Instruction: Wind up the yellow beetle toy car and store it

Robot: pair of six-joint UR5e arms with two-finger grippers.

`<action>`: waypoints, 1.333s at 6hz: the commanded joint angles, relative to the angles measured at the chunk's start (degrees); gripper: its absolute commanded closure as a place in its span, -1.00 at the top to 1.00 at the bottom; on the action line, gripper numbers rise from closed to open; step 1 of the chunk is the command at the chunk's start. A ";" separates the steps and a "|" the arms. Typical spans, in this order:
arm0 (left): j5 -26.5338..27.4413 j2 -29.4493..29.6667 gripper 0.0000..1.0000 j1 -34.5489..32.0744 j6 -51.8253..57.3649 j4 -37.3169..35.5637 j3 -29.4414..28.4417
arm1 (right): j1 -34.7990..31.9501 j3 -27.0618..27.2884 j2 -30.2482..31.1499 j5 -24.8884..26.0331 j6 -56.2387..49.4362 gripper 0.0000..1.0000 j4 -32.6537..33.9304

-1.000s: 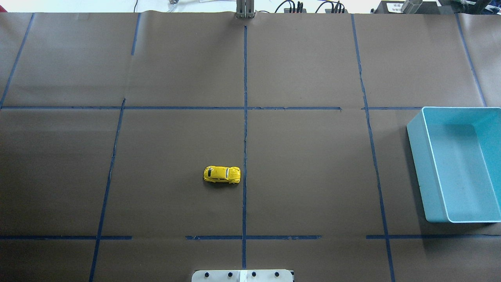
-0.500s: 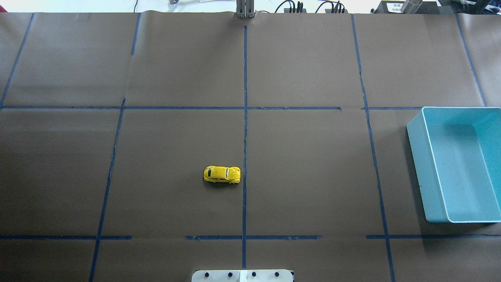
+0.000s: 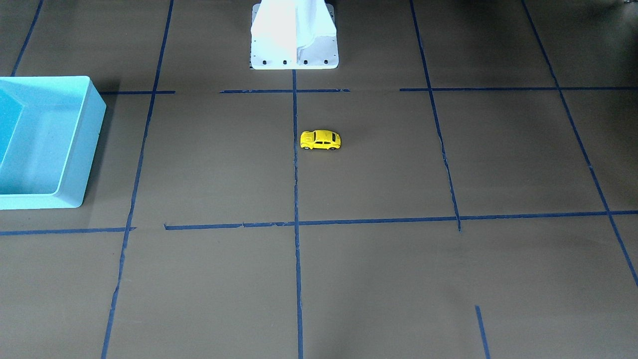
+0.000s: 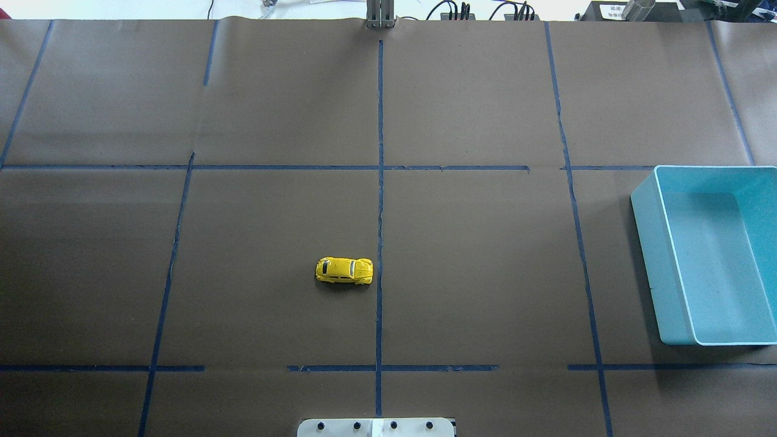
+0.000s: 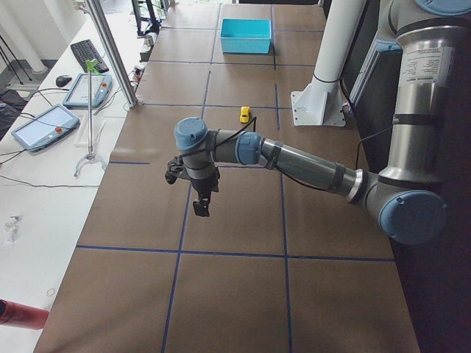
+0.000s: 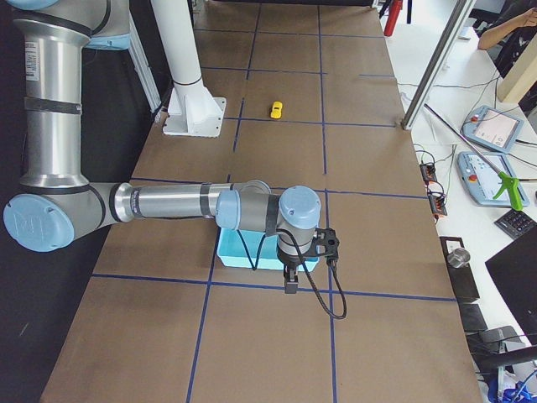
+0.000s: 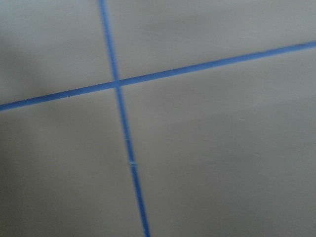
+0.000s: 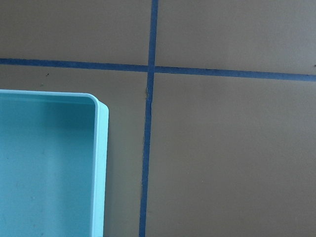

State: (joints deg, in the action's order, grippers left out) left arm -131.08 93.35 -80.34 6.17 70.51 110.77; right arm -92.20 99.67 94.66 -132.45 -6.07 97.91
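Brown worktop is being occupied centrally by the yellow beetle toy car, well apart from the turquoise bin. Left gripper and right gripper are being held aloft, presumably pre-approach; apart or together cannot be told.

yellow beetle toy car is sitting upright on its four small black wheels, free, nothing touching it. Tiny, bright yellow, rounded body, dark windows. It's lying crosswise to the robot, one end just beside the centre blue tape line, on the robot's left of it. Which end is the nose: can't tell.
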 commanded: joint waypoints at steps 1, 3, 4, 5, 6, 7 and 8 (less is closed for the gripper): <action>4.68 8.63 1.00 6.65 0.07 -6.93 5.67 | 0.00 0.00 0.00 0.00 0.00 1.00 -0.09; 6.27 15.33 1.00 15.69 0.07 -7.05 5.78 | 0.00 0.00 0.00 0.00 0.00 1.00 -0.09; 7.15 17.72 1.00 17.48 0.16 -7.05 5.86 | 0.00 0.00 0.00 -0.08 0.00 1.00 -0.09; 7.25 19.48 1.00 20.97 0.16 -6.88 5.95 | 0.00 0.00 0.00 0.00 0.00 1.00 0.00; 8.38 22.54 1.00 25.79 0.33 -6.44 5.95 | 0.00 0.00 0.00 0.00 0.00 1.00 -0.09; 13.52 25.62 1.00 32.46 0.42 -6.44 5.87 | 0.00 0.00 0.00 -0.08 0.00 1.00 -0.09; 14.27 29.13 1.00 37.92 0.42 -6.26 5.78 | 0.00 0.00 0.00 0.00 0.00 1.00 -0.09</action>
State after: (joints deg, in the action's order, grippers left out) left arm -118.61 119.09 -48.14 6.56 64.09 116.62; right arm -92.20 99.67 94.65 -132.50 -6.06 97.82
